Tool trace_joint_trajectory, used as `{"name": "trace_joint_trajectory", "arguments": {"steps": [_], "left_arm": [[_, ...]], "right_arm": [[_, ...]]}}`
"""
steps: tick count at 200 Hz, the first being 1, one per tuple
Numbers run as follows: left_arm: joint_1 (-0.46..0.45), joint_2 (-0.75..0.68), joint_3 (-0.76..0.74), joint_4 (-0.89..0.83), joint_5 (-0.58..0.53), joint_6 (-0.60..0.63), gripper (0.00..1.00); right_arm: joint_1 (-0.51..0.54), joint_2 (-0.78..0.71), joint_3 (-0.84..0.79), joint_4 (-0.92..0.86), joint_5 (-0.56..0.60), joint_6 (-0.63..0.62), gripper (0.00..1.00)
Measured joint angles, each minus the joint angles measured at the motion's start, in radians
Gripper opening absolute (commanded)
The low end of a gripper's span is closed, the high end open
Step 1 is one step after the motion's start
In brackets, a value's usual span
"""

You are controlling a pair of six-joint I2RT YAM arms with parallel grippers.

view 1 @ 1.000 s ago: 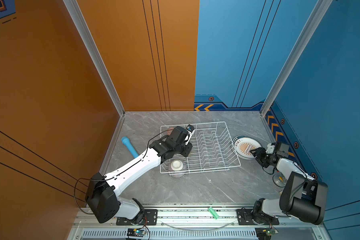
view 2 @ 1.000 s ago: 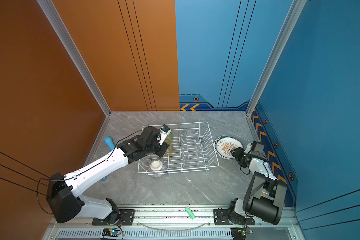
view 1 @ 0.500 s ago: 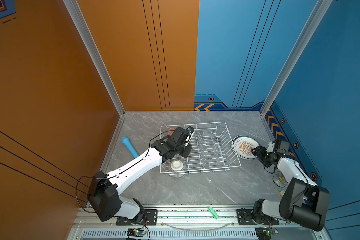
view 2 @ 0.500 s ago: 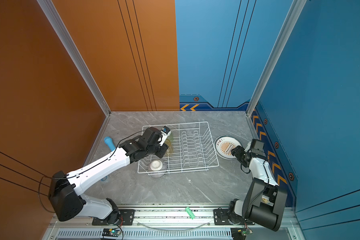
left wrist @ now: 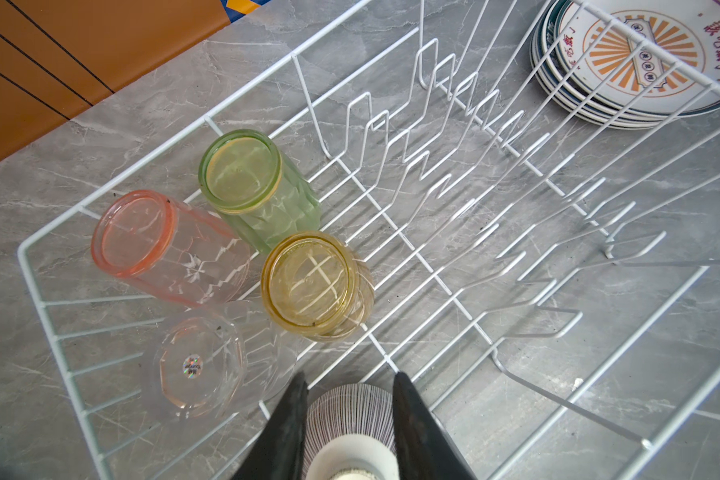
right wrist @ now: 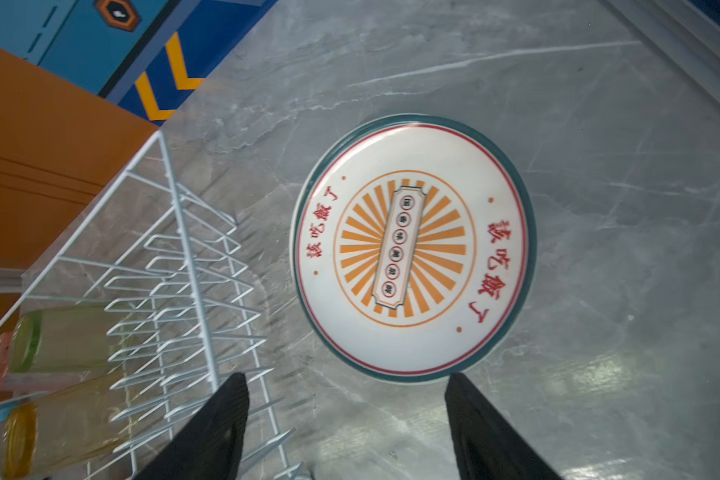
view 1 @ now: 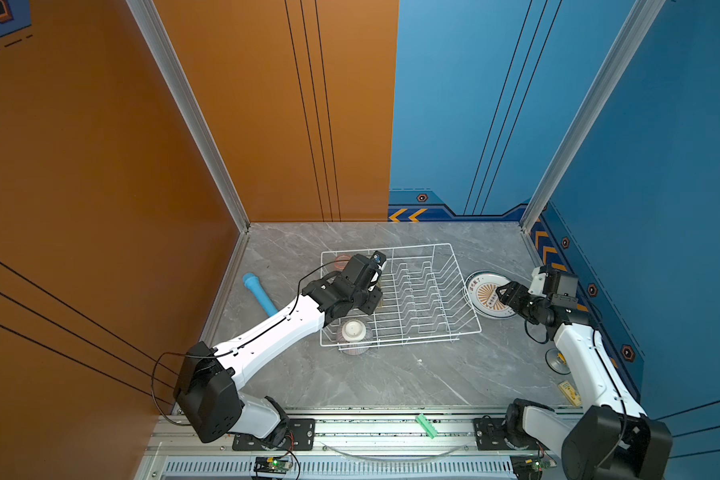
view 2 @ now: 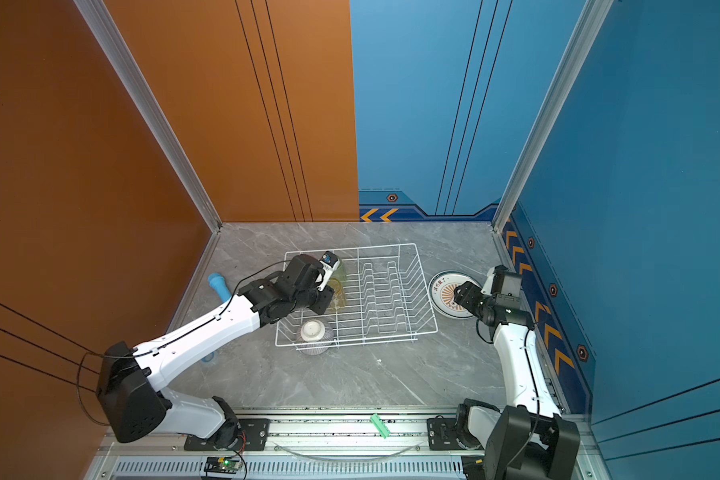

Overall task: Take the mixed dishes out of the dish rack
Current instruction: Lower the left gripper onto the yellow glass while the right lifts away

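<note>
Left claw [left wrist: 348, 376] hangs part-spread, gripping nothing. The upturned striped bowl [left wrist: 350, 409] sits in the rack [view 1: 416, 246], dead ahead of its 2 tips. Right claw [right wrist: 346, 376], spread wide and empty, hovers above the plates [right wrist: 412, 249].

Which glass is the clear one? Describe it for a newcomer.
Find the large white wire dish rack on the grey marble table. Four translucent tumblers sit in its end without plate slots. Beside the pink tumbler, green tumbler and yellow tumbler, the clear tumbler alone is colourless and bears a shiny sticker.
</note>
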Motion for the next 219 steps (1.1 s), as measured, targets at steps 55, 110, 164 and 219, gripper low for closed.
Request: {"name": "trace_joint_trajectory", "arguments": {"steps": [55, 110, 164, 219], "left_arm": [[0.009, -0.06, -0.048, -0.027, -0.024, -0.047, 0.45], [0.059, 0.048, -0.013, -0.021, 0.047, -0.071, 0.42], [0.074, 0.15, 0.06, -0.02, 0.098, -0.093, 0.68], [0.083, 0.196, 0.105, -0.022, 0.144, -0.097, 0.7]], "right_arm": [[0.256, -0.044, 0.055, -0.053, 0.008, -0.031, 0.74], [0.381, -0.012, 0.055, -0.051, 0.027, -0.029, 0.74], [0.413, 0.015, 0.055, -0.044, 0.031, -0.023, 0.75], [0.418, 0.041, 0.075, -0.016, 0.031, -0.023, 0.74]]}}
